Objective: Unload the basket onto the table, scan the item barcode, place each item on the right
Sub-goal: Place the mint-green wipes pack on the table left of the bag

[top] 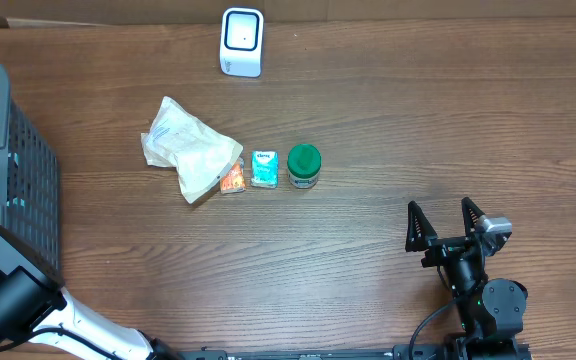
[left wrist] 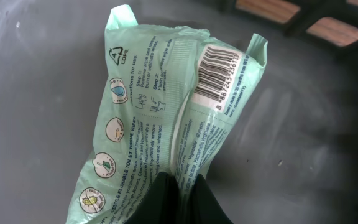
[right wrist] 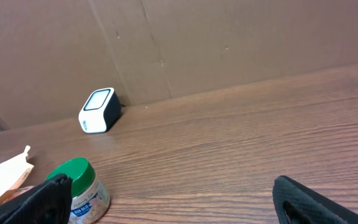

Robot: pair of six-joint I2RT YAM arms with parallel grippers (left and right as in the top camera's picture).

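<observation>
With the left gripper (left wrist: 179, 190) clamped on the wipes pack (left wrist: 154, 106), I should present the barcode (left wrist: 219, 68), at the end far from that gripper, squarely to the scanner (top: 241, 42); the right gripper (top: 446, 222) stands apart.

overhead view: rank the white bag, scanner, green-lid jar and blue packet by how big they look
1. white bag
2. scanner
3. green-lid jar
4. blue packet

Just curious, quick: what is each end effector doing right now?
Left end effector: closed, holding a green wipes packet.
Right end effector: open, holding nothing.
</observation>
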